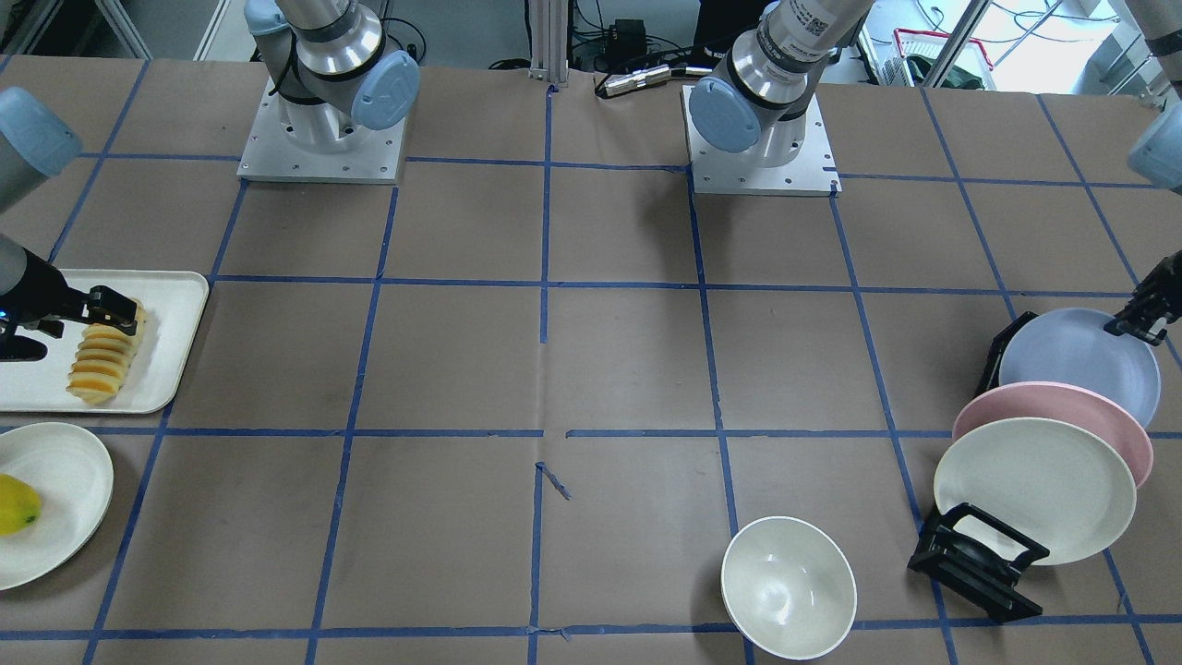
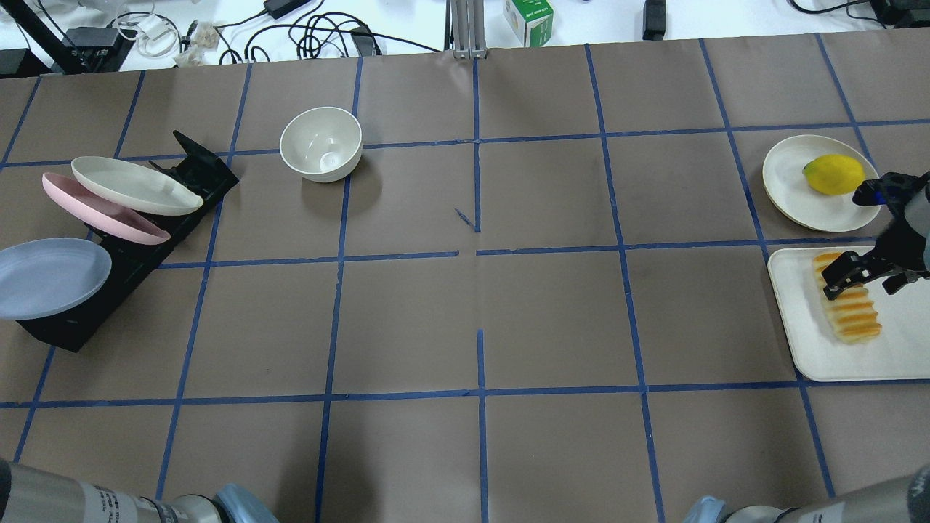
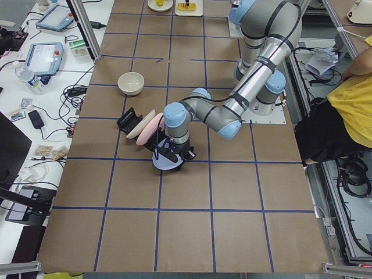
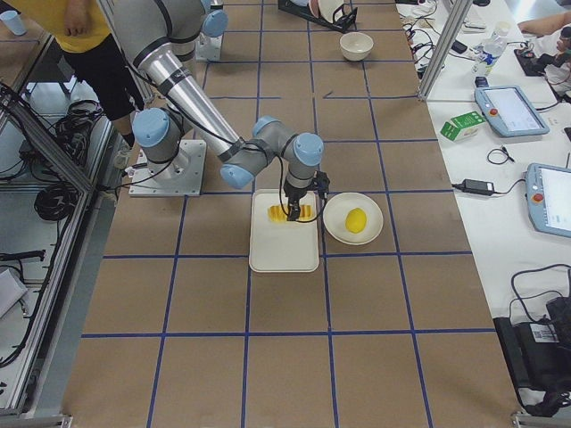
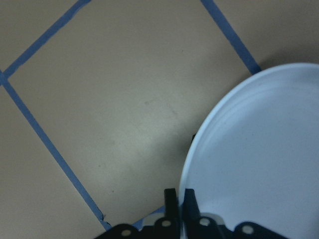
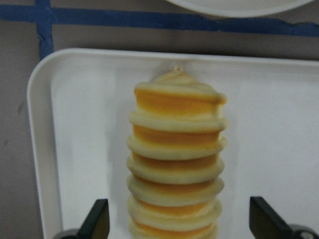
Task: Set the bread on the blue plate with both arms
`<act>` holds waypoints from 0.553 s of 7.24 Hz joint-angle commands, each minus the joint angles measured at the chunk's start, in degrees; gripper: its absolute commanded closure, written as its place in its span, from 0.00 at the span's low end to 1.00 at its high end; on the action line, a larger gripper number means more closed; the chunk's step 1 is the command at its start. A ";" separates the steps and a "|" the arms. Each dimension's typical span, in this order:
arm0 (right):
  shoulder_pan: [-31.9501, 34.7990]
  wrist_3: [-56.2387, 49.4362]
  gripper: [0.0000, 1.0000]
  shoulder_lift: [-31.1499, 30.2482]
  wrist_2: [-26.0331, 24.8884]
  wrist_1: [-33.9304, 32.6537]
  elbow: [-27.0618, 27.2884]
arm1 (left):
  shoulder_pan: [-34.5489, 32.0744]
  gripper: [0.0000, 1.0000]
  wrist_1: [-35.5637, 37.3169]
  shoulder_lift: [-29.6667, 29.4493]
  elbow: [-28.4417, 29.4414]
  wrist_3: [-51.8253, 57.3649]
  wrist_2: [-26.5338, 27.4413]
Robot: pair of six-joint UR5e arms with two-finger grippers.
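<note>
The bread (image 1: 100, 358) lies on a white tray (image 1: 180, 319) at the table's end on my right; it also shows in the overhead view (image 2: 851, 311) and the right wrist view (image 6: 174, 159). My right gripper (image 1: 113, 309) is open, its jaws standing either side of the loaf with gaps, as the right wrist view (image 6: 182, 219) shows. The blue plate (image 1: 1076, 360) leans at the end of a black rack (image 1: 979, 563). My left gripper (image 1: 1140, 319) is shut on the plate's rim, seen close in the left wrist view (image 5: 180, 209).
A pink plate (image 1: 1053, 416) and a cream plate (image 1: 1034, 499) lean in the same rack. A white bowl (image 1: 788, 586) stands near the rack. A cream plate (image 1: 65, 480) with a yellow fruit (image 1: 17, 503) sits beside the tray.
</note>
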 commanded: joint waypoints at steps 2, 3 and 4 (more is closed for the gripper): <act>0.00 0.61 0.00 2.16 -0.70 -1.38 0.32 | 2.60 1.00 -9.95 3.43 5.69 4.06 0.03; 0.00 0.17 0.00 2.25 0.08 -1.98 0.50 | 4.27 1.00 -14.62 4.75 8.50 5.73 -0.06; 0.00 0.26 0.31 2.16 0.26 -1.90 0.50 | 4.98 1.00 -17.45 6.41 11.49 10.02 -0.06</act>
